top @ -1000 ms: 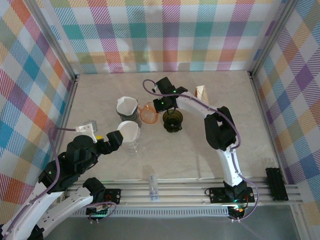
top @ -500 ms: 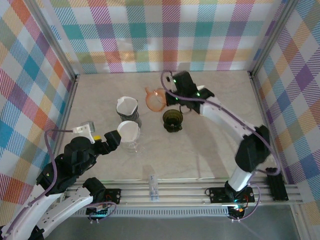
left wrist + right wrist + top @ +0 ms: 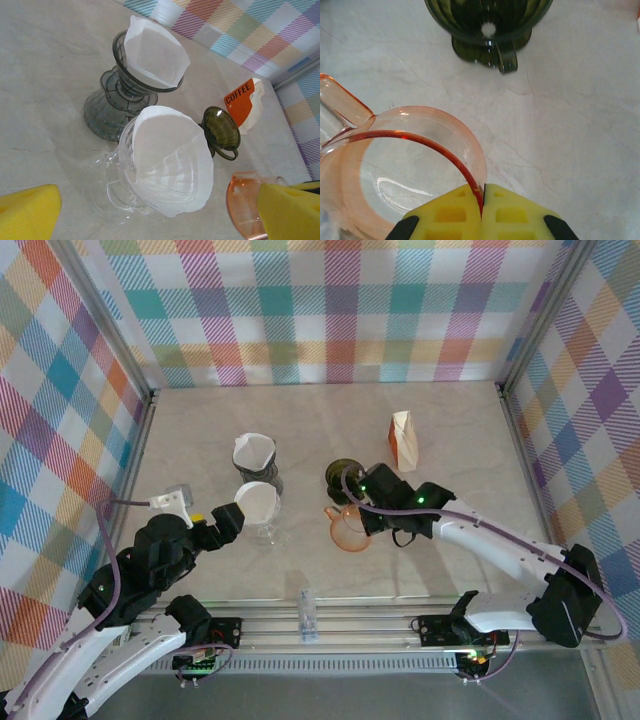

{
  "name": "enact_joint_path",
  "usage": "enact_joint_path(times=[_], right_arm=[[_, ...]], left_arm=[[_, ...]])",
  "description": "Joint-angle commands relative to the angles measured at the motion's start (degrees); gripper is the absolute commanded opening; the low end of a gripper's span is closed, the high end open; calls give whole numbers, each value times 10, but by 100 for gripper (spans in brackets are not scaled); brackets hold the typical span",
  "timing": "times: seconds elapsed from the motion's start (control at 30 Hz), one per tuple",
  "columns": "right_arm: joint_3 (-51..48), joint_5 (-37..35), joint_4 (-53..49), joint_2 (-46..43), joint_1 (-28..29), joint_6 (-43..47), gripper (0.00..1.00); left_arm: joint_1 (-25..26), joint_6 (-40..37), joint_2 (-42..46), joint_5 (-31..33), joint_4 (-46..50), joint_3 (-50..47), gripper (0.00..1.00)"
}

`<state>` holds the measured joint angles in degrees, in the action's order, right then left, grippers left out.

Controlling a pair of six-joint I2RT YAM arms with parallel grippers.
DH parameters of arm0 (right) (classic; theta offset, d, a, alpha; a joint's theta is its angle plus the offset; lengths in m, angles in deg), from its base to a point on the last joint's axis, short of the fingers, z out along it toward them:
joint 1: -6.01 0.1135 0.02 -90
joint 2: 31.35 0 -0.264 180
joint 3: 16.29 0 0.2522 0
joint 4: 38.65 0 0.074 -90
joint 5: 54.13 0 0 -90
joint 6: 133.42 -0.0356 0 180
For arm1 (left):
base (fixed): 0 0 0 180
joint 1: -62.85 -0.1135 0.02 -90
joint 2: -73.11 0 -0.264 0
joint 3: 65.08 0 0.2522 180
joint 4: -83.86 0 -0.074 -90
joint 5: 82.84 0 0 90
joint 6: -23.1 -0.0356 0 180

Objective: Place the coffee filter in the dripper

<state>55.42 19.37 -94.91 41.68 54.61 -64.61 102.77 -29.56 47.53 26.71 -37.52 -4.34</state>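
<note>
**Right tool clamped on orange dripper rim; filters sit in two other drippers**

My right tool (image 3: 482,192) is clenched on the rim of the orange dripper (image 3: 420,137), yellow pads pinching the glass wall from both sides; its cup is empty; its handle points away to my left in the top view; cannot tell if its base touches the counter (image 3: 200,430); from above it lies near the front middle, just in front of the green dripper (image 3: 336,475), close but apart.

Green dripper stands upright, empty, handle toward the orange one in the right wrist view.

My left tool (image 3: 157,215) is released, pads spread wide, holding nothing; it hangs just before the clear dripper (image 3: 112,180), which is upright with a white filter (image 3: 170,155) seated in its cone.

Behind that, touching or nearly so, is the grey dripper (image 3: 107,107) with a second filter (image 3: 155,55) inside, upright.

Coffee bag (image 3: 403,438) stands toward the back right, well apart from both tools.
</note>
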Motion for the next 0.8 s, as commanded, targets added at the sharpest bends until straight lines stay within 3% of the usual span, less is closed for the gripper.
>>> enact_joint_path(times=[0.0, 0.33, 0.4, 0.47, 0.63, 0.77], right_arm=[[-17, -20, 24, 20, 15, -33, 8], [-25, -38, 59, 99, 54, -48, 13], [-25, -40, 59, 102, 57, -49, 19], [-26, -41, 62, 97, 56, -49, 34], [-17, -40, 68, 72, 49, -45, 49], [14, 5, 86, 65, -11, -36, 64]], left_arm=[[-6, 11, -2, -2, -14, -6, 100], [-5, 12, -5, 1, -9, -3, 100], [-5, 11, -6, 2, -10, -3, 100], [-6, 11, -7, 1, -11, -3, 100], [-6, 10, -9, 0, -17, -7, 100], [-5, 9, -17, -7, -24, -10, 100]])
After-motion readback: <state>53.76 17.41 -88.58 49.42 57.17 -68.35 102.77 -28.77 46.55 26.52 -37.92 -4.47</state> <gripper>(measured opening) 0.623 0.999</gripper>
